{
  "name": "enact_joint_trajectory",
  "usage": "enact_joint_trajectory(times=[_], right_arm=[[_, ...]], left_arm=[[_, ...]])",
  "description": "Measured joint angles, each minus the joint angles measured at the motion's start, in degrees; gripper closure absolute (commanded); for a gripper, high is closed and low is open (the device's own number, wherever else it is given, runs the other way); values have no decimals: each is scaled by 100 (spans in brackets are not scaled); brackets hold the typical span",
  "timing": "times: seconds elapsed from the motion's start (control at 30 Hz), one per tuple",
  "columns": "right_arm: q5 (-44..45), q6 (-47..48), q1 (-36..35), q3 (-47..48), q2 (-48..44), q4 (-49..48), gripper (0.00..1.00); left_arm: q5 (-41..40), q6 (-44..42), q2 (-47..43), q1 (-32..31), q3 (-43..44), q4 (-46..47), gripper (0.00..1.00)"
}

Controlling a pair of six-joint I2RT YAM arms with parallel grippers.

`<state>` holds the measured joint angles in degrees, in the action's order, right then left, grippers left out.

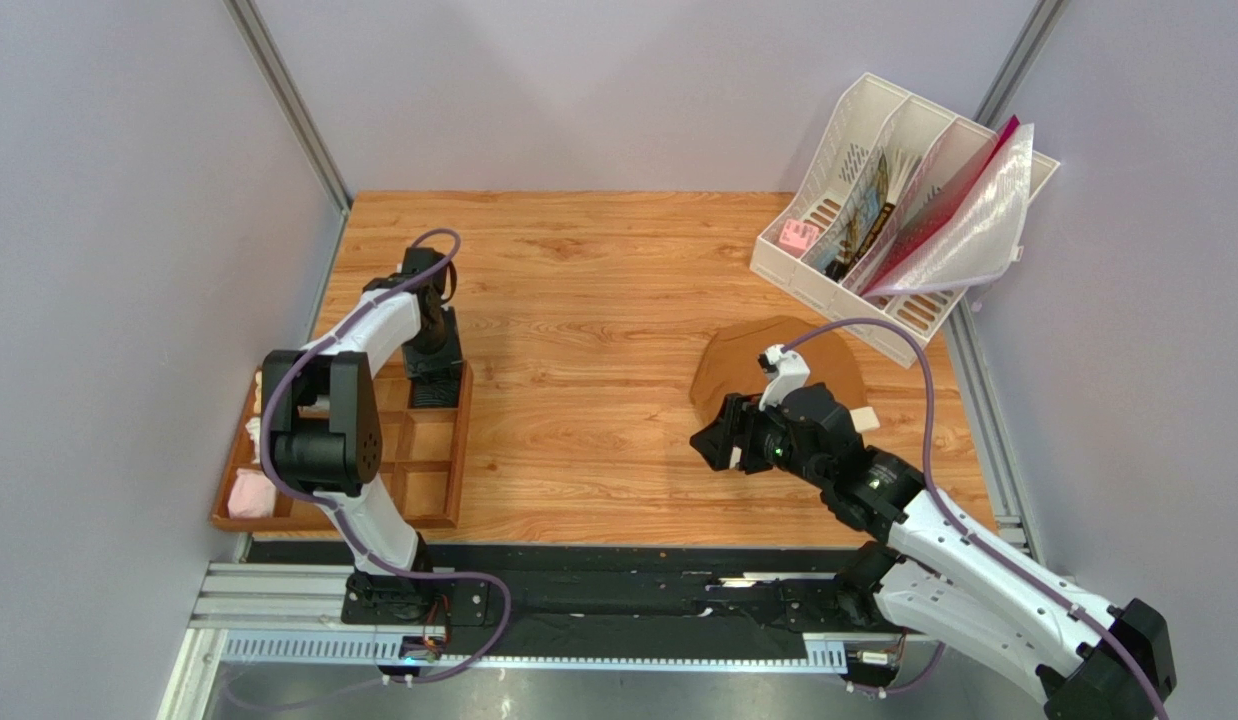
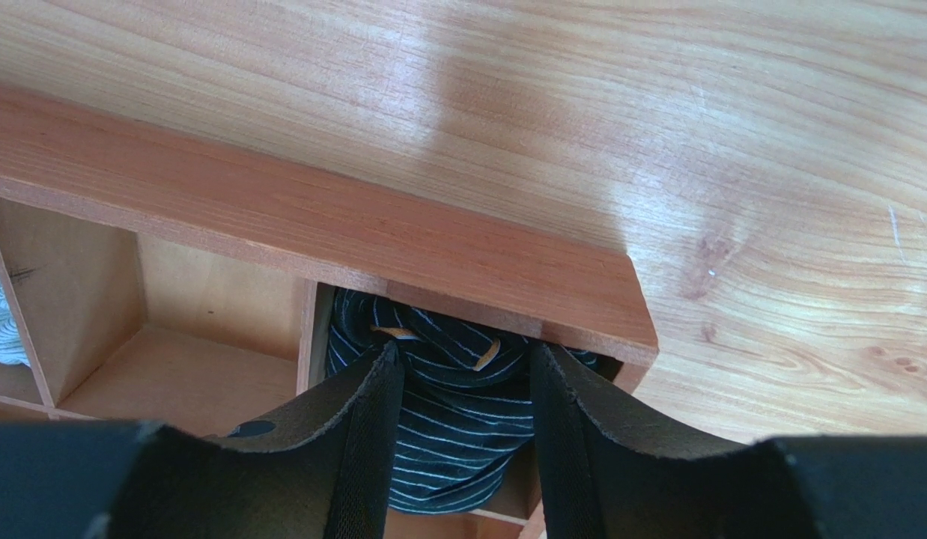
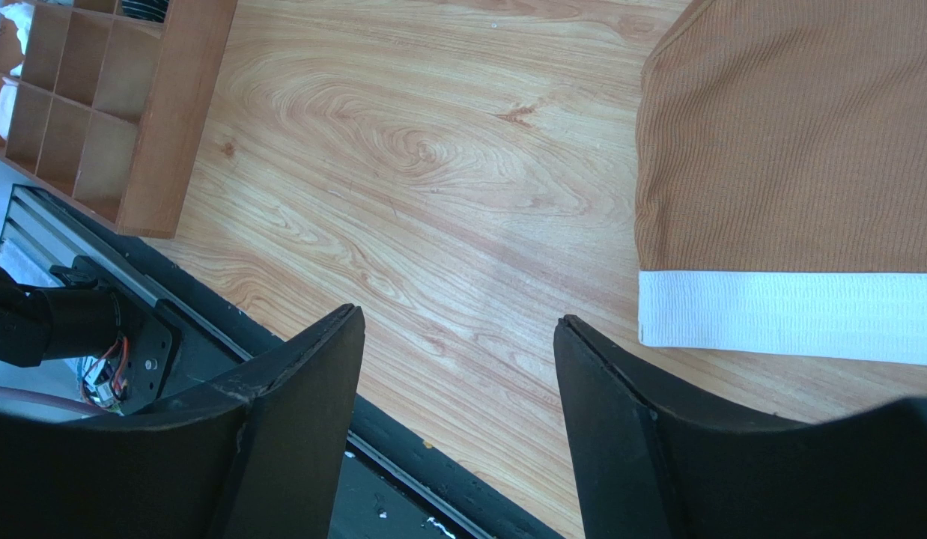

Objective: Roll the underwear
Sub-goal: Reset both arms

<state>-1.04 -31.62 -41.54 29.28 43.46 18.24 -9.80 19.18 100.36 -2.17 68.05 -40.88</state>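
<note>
The underwear (image 2: 457, 416) is a rolled bundle of black fabric with thin pale lines. It sits in the end compartment of the wooden divider tray (image 2: 322, 225). My left gripper (image 2: 457, 354) reaches down into that compartment with one finger against each side of the roll. In the top view the left gripper (image 1: 434, 365) stands over the tray's far right corner (image 1: 463, 393), and the roll is partly hidden under it. My right gripper (image 3: 457, 326) is open and empty above bare table near the front edge, and it also shows in the top view (image 1: 726, 435).
Plain brown briefs (image 1: 775, 360) with a cream waistband (image 3: 789, 318) lie flat just beyond my right gripper. A white file rack (image 1: 896, 210) with papers stands at the back right. A pink item (image 1: 251, 492) lies in the tray's near left. Grey walls enclose the table.
</note>
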Motion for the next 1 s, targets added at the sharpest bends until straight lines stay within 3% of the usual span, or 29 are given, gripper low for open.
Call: enact_joint_trajectory(times=[0.13, 0.27, 0.4, 0.67, 0.87, 1.0], right_arm=[[2, -2, 0, -11, -13, 0, 32], [7, 0, 0, -24, -52, 22, 30], [131, 35, 0, -31, -120, 103, 28], [509, 269, 61, -31, -72, 245, 25], [612, 520, 634, -28, 127, 251, 24], [479, 688, 1539, -4, 157, 299, 24]], left_arm=[[-68, 4, 48, 0, 39, -44, 48], [-28, 17, -48, -4, -13, -11, 31], [11, 22, -299, -7, -133, 39, 24], [-39, 28, -1606, -146, -144, -468, 19], [-328, 26, -2271, -839, 354, -662, 19], [-448, 24, -2828, -1471, 262, -573, 17]])
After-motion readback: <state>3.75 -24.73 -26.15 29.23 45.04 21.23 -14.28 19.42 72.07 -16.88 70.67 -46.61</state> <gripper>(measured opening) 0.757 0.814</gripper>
